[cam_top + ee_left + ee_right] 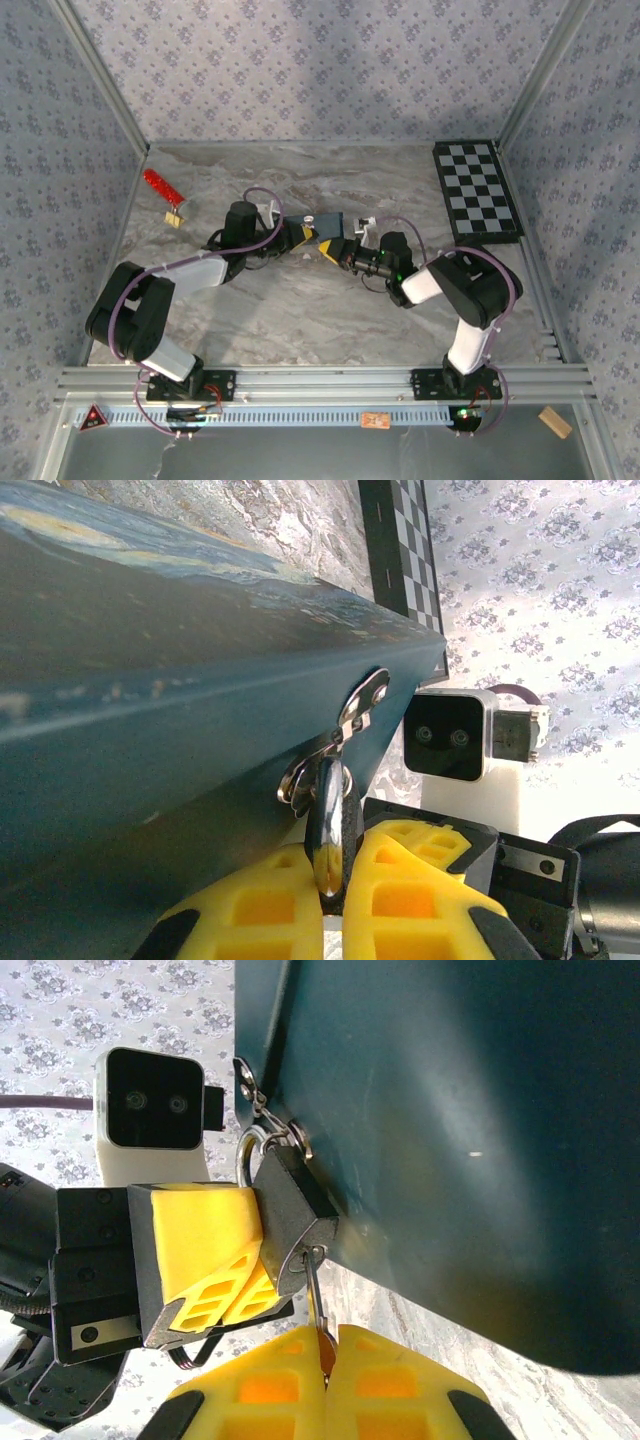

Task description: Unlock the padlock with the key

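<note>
Right wrist: padlock [295, 1210] hangs from hasp [262, 1110] on blue box [450, 1110], key [316, 1290] blade entering its bottom end.
Left gripper [335, 875]: clenched on padlock body.
Right gripper [325, 1345]: pinched tight on key.
Risk: off-axis twist likely bends thin key or drags it out; padlock could swivel in left grip, wasting the turn.

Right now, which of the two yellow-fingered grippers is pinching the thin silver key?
The right gripper: it is shut on the thin silver key stuck into the small dark padlock, whereas the left gripper clamps the padlock's body.
</note>
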{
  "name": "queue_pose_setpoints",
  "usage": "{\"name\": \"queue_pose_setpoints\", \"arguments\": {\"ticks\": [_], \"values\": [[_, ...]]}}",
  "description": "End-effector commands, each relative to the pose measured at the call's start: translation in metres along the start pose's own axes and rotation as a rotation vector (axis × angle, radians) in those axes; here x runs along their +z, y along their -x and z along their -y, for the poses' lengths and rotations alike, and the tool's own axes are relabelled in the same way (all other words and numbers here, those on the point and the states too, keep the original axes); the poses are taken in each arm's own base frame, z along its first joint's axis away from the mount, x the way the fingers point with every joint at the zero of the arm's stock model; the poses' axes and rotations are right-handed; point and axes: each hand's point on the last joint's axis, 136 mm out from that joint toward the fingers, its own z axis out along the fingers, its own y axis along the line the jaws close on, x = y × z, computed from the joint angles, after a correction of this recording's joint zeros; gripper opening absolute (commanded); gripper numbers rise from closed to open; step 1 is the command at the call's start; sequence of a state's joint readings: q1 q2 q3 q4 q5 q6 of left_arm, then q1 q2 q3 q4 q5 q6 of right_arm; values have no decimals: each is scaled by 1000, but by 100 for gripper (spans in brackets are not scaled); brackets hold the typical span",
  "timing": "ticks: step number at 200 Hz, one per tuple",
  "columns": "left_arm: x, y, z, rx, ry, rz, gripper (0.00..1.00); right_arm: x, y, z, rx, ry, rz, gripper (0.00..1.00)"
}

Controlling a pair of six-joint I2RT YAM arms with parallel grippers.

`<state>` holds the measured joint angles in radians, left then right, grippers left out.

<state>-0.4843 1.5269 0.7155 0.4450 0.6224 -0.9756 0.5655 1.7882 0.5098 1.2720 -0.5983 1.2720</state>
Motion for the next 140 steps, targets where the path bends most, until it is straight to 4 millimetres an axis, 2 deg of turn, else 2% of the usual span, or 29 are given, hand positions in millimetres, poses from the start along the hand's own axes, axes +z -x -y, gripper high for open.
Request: {"name": "queue_pose_setpoints", "arguments": {"ticks": [1,34,70,91,140], "values": [[7,-50,44,104,-170,-219,0,7,27,-45,-90,143,66,0],[9,-53,46,109,-179,-234,0,10,26,-51,-122,144,50,0],[12,-55,54,119,-195,-244,0,16,13,-48,-218,92,12,0],[13,-56,56,123,-198,-253,0,15,9,-52,-286,93,7,0],[11,-60,57,131,-199,-263,0,2,26,-45,-266,114,52,0]]}}
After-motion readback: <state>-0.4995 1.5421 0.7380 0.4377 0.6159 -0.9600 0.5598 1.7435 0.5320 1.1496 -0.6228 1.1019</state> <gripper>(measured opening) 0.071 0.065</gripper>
